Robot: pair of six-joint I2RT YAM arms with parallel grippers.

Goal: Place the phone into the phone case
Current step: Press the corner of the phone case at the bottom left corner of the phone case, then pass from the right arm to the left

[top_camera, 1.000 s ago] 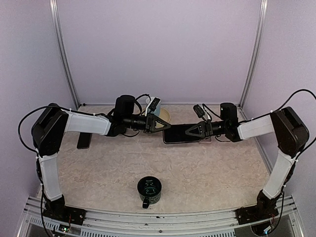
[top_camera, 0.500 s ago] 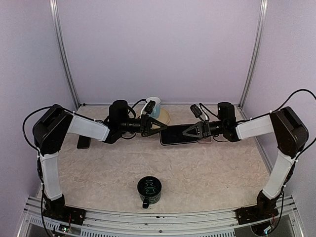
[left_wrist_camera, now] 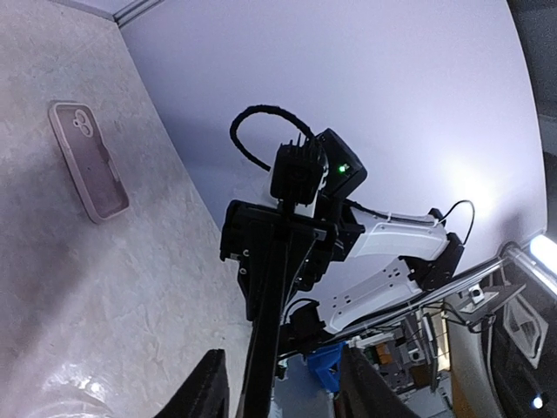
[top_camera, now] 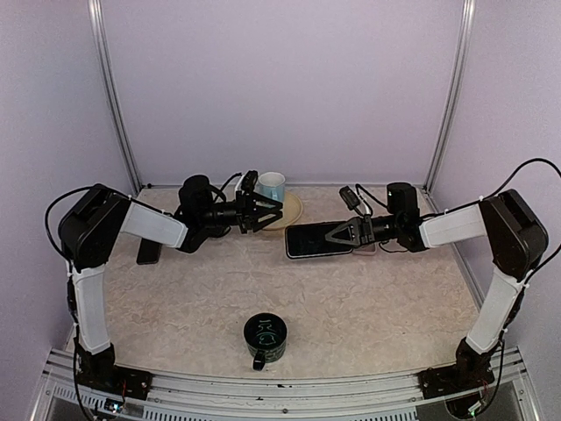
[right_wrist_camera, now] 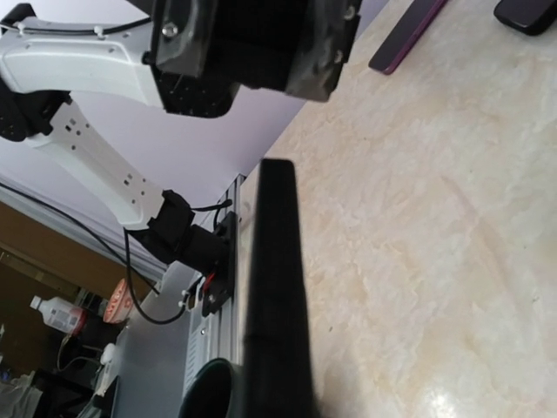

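Observation:
The black phone (top_camera: 316,239) is held flat above the table by its right end in my right gripper (top_camera: 340,234), which is shut on it. In the right wrist view the phone (right_wrist_camera: 278,296) shows edge-on. The pink phone case (left_wrist_camera: 88,160) lies flat on the table with its open side up. In the top view the case (top_camera: 367,246) is mostly hidden under my right gripper. My left gripper (top_camera: 267,213) is open and empty, a short way left of the phone. In its own view its fingers (left_wrist_camera: 205,390) frame the phone (left_wrist_camera: 270,340).
A dark green mug (top_camera: 265,337) stands near the front middle. A tan plate (top_camera: 293,209) with a white and blue cup (top_camera: 271,185) sits at the back. A dark flat device (top_camera: 147,251) lies at the left.
My left gripper has let go of the phone's left end, opened and drawn back to the left. The right gripper still holds the phone in nearly the same place.

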